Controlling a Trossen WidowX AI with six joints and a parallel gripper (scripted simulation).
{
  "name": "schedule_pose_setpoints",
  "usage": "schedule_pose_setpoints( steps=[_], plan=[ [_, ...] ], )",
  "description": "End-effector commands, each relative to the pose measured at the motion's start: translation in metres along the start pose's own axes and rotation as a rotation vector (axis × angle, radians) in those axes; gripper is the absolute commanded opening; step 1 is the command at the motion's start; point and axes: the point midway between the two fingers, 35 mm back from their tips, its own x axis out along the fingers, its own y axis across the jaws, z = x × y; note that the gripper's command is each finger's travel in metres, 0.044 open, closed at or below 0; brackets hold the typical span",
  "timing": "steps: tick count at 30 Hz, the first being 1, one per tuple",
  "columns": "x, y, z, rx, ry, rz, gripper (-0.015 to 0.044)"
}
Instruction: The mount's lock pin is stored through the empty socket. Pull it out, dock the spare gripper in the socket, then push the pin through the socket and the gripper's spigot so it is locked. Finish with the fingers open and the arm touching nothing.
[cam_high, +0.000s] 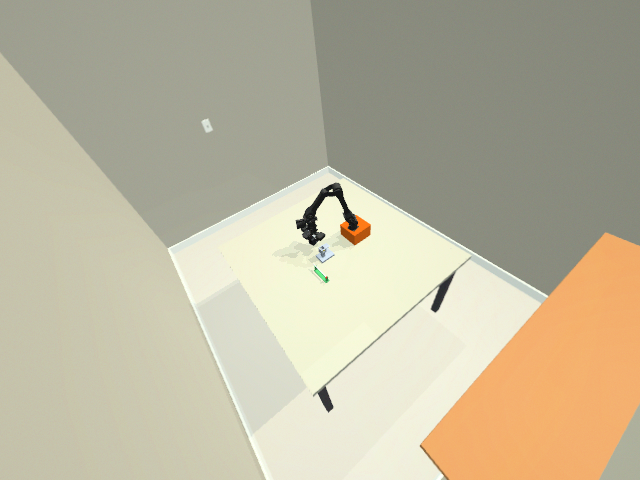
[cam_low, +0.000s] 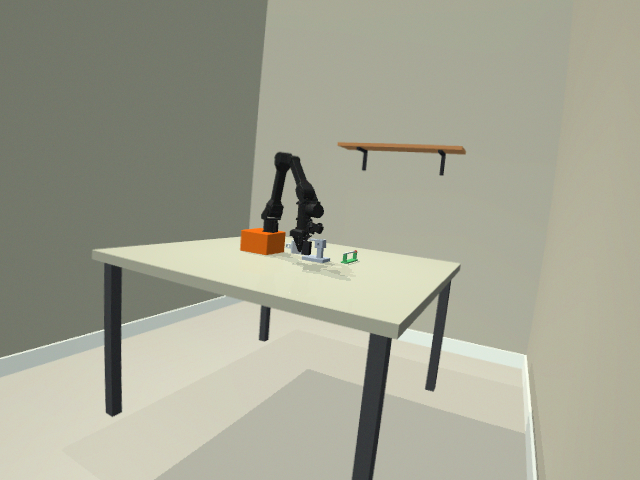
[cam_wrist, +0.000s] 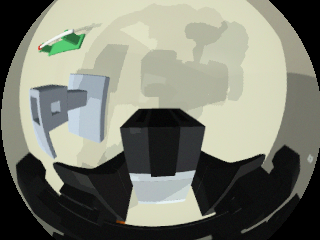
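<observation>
My gripper (cam_high: 313, 238) (cam_low: 300, 246) (cam_wrist: 159, 146) is shut on the spare gripper (cam_wrist: 162, 150) (cam_low: 307, 248), which has a black body and a pale grey-blue part between the fingers. It is held slightly above the table beside the mount. The grey-blue mount (cam_high: 327, 256) (cam_low: 315, 259) (cam_wrist: 89, 120) has a flat base and a post with a socket (cam_wrist: 55, 107); no pin shows in it. The white lock pin (cam_wrist: 61, 36) (cam_low: 355, 251) with a red head (cam_high: 326, 278) rests across the green holder (cam_high: 320, 273) (cam_wrist: 65, 47). The spigot is partly hidden by the fingers.
The arm stands on an orange block (cam_high: 355, 230) (cam_low: 262, 241) on the pale table (cam_high: 361, 289) (cam_low: 206, 263). The mount lies between the spare gripper and the green holder. A brown wall shelf (cam_low: 403, 147) is far from the arm.
</observation>
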Motion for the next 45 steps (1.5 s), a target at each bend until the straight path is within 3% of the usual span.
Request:
schedule_pose_setpoints(
  steps=[1,45],
  plan=[
    [0.001,0.000,-0.001,0.075,0.001,0.001,0.0000],
    [-0.002,0.002,-0.012,1.187,0.003,-0.001,0.0000]
  ],
)
